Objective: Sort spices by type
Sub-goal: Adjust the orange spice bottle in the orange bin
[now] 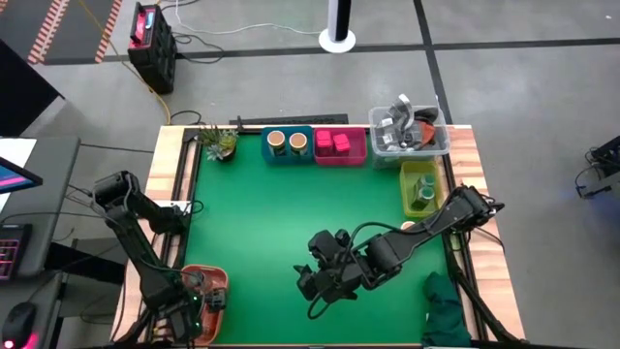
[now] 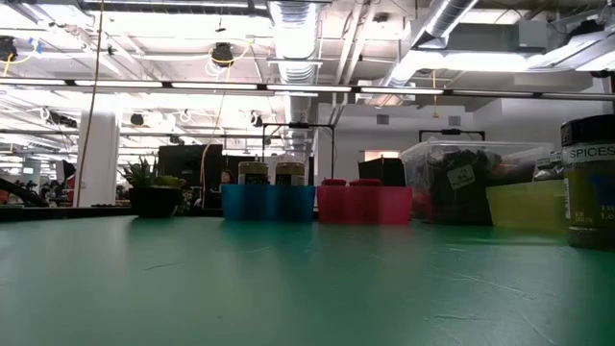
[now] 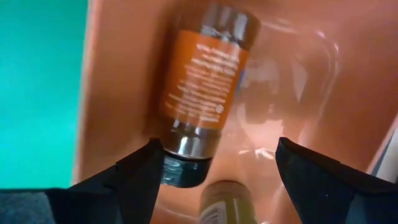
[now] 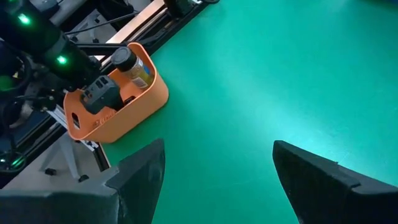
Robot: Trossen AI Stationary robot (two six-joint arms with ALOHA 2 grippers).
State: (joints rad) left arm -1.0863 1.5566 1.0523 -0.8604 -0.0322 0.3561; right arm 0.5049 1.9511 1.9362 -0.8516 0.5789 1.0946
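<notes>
An orange-labelled spice jar point(image 3: 202, 93) lies on its side in the orange bin point(image 1: 201, 278) at the lower left of the high view, its dark lid end between the left gripper point(image 3: 214, 168)'s fingers point(image 3: 140, 174). Those fingers are spread wide, one to each side of the jar, and whether they touch it cannot be told. A tan-topped jar point(image 3: 225, 202) lies just beside it in the same bin.

Along the top edge of the green tabletop point(image 1: 281, 213), two tan-topped jars point(image 1: 287, 142) stand in a blue bin point(image 1: 267, 153), two magenta packs point(image 1: 332, 142) sit in a pink bin point(image 1: 358, 153), and a green jar point(image 1: 424, 194) stands in a yellow-green bin point(image 1: 409, 184) at the right.

The right gripper point(image 1: 315, 291) hangs over the tabletop at lower centre, its fingers point(image 4: 140, 171) wide apart and holding nothing.

A clear tub point(image 1: 411, 131) sits at the top right, a potted plant point(image 1: 219, 142) at the top left.
</notes>
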